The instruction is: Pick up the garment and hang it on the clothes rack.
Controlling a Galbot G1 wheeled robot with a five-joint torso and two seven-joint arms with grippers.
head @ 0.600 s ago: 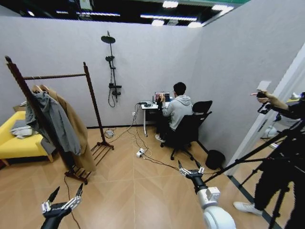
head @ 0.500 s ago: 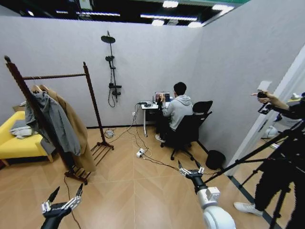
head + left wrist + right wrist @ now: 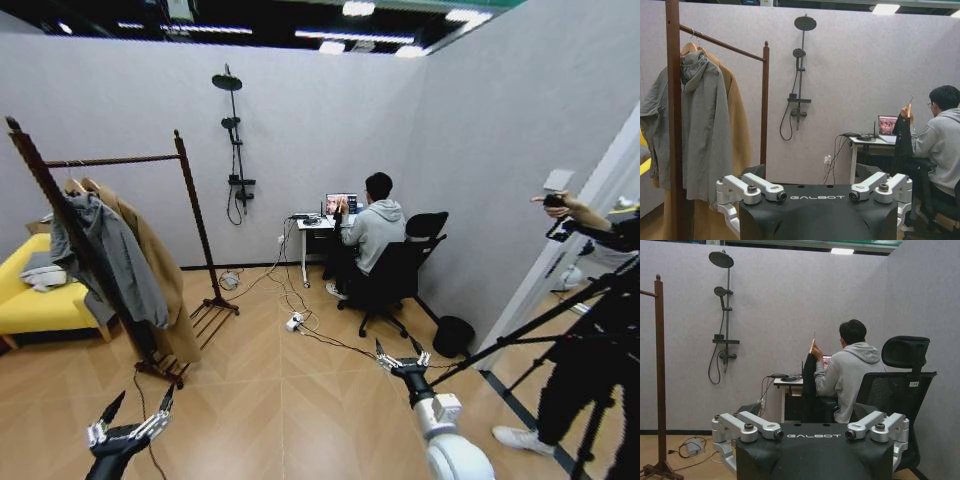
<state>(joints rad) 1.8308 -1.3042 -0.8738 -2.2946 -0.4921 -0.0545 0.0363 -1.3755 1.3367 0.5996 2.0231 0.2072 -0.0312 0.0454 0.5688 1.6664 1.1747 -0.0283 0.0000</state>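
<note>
We hold both arms low in front of us over the wooden floor (image 3: 270,390). Our left gripper (image 3: 133,408) has its fingers spread wide with nothing between them, and our right gripper (image 3: 402,352) is likewise spread wide and holds nothing.

The garment (image 3: 809,375), a small black top on a wooden hanger, hangs well ahead of the right gripper. A seated person's hand (image 3: 816,353) holds it up by the hanger at a small white desk (image 3: 787,382) against the far wall. From the left gripper it sits far ahead and off toward the right gripper's side (image 3: 903,137); in the head view it shows only as a small dark shape at the desk.

The clothes rack (image 3: 125,160) stands ahead of the left gripper and out to its left, well apart from the garment. A grey hooded jacket (image 3: 105,255) and a long tan coat (image 3: 160,275) hang on its rail, touching each other. One of its posts (image 3: 660,375) stands far off to the right gripper's left.

A wall shower (image 3: 233,140) is mounted on the far wall between the rack and the desk.
</note>
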